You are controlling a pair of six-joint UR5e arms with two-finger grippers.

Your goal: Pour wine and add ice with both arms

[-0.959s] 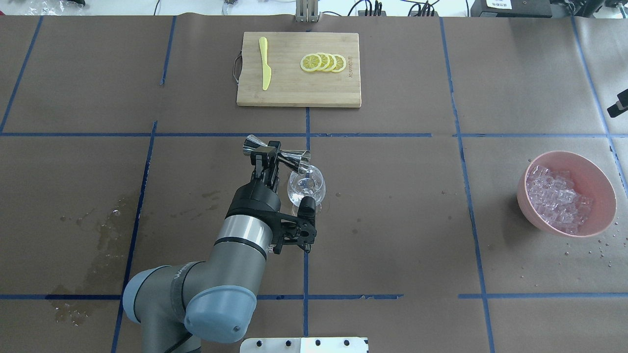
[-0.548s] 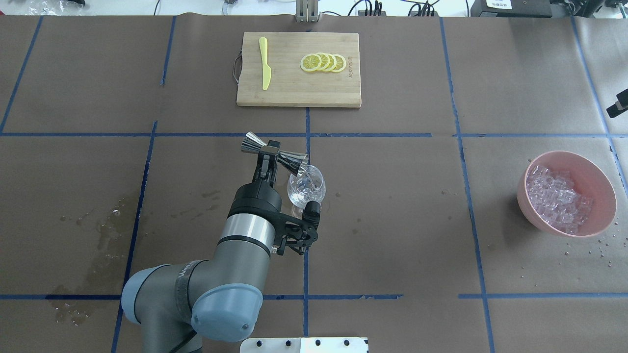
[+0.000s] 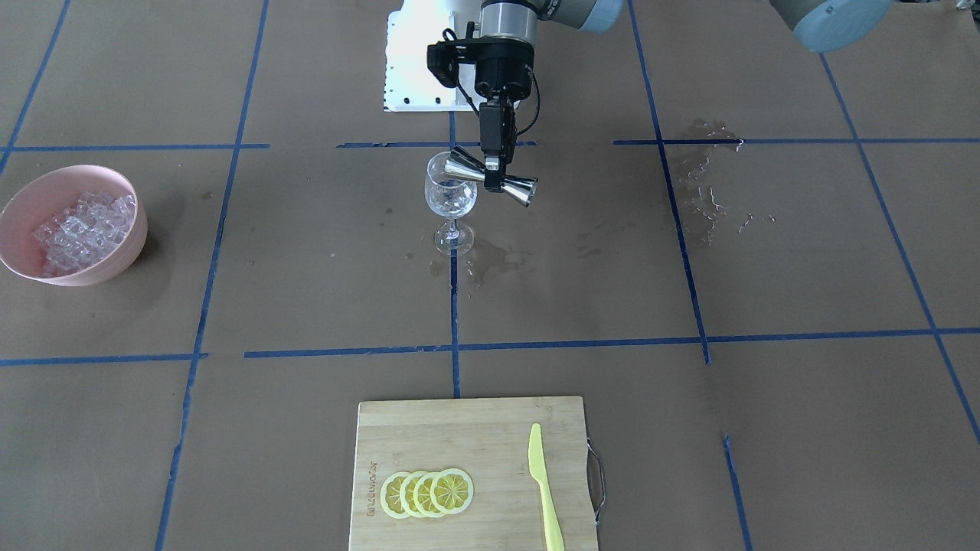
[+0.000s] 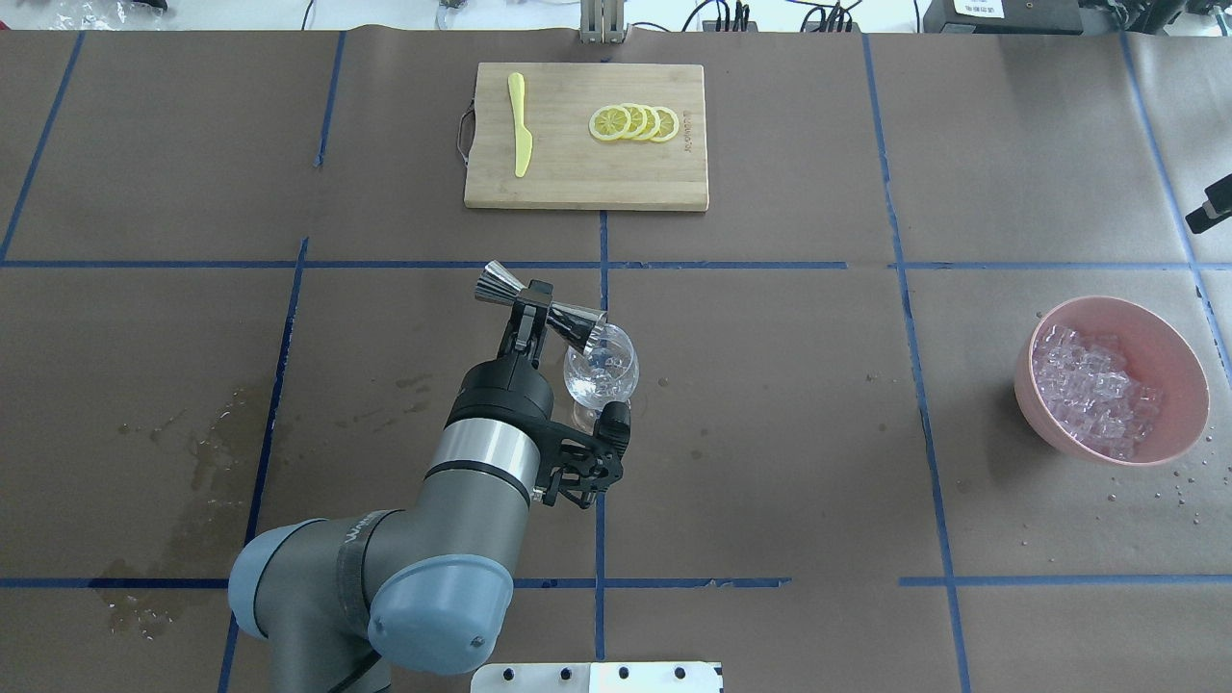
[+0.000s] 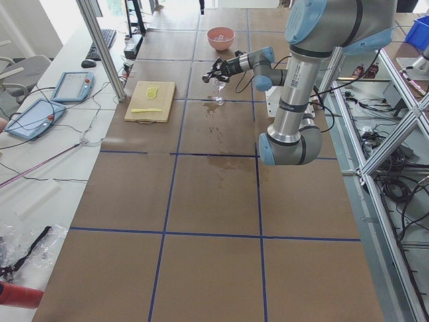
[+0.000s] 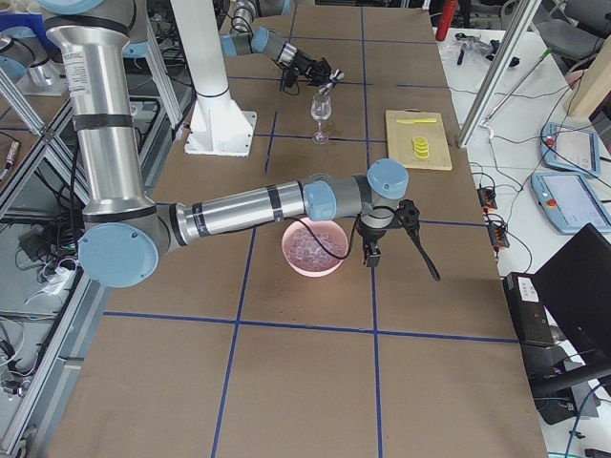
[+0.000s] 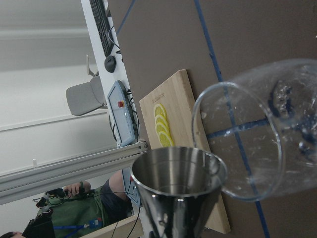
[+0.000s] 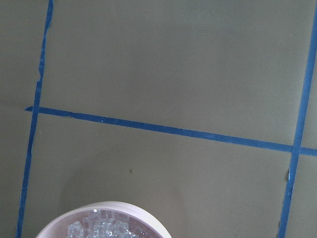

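Front view: your left gripper [image 3: 494, 171] is clamped on a steel measuring cup [image 3: 521, 188] tipped over the wine glass [image 3: 450, 200]. Overhead: the ice [image 4: 1092, 390] sits in the pink bowl [image 4: 1174, 361] on the desk [image 4: 770, 452]. Right side: you cannot tell the right gripper's [image 6: 384, 237] opening.

Bowl [image 8: 106, 203] cut off at btm edge; jigger [image 7: 178, 198] lower half too.

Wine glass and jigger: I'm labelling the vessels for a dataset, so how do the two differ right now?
The wine glass is clear; the jigger is shiny metal. The wine glass stands upright on the table; the jigger hangs tilted in the left pincer, one mouth over the glass's rim. The wine glass has one rounded cup on a stem; the jigger is two cones joined at the waist. Both are open-mouthed.
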